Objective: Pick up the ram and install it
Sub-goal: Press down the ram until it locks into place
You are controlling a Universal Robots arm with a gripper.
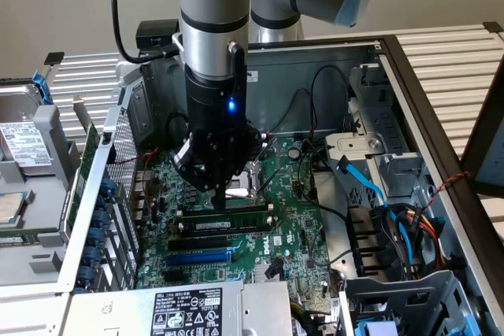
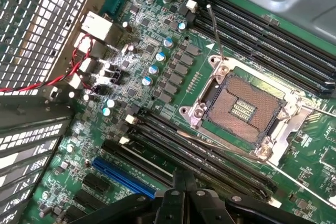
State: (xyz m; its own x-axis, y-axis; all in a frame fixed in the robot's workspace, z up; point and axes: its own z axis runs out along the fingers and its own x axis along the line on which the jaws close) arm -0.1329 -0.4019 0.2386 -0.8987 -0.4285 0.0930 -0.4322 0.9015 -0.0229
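The ram point(image 1: 236, 220), a long thin stick with a green edge and a white label, stands upright in one of the black memory slots on the large green motherboard point(image 1: 287, 230). My gripper point(image 1: 218, 202) is shut, and its fingertips come down on the ram's upper edge near its middle. Whether they press on it I cannot tell. In the wrist view the shut gripper point(image 2: 184, 178) hangs over the bank of black slots point(image 2: 210, 156) beside the open CPU socket point(image 2: 242, 111).
The board lies inside an open computer case point(image 1: 409, 92). A perforated metal wall point(image 1: 118, 155) stands at the exterior view's left. Drive cages with blue and black cables point(image 1: 378, 194) stand at its right. A power supply point(image 1: 189, 311) lies in front. A blue expansion slot point(image 2: 123, 177) runs beside the memory slots.
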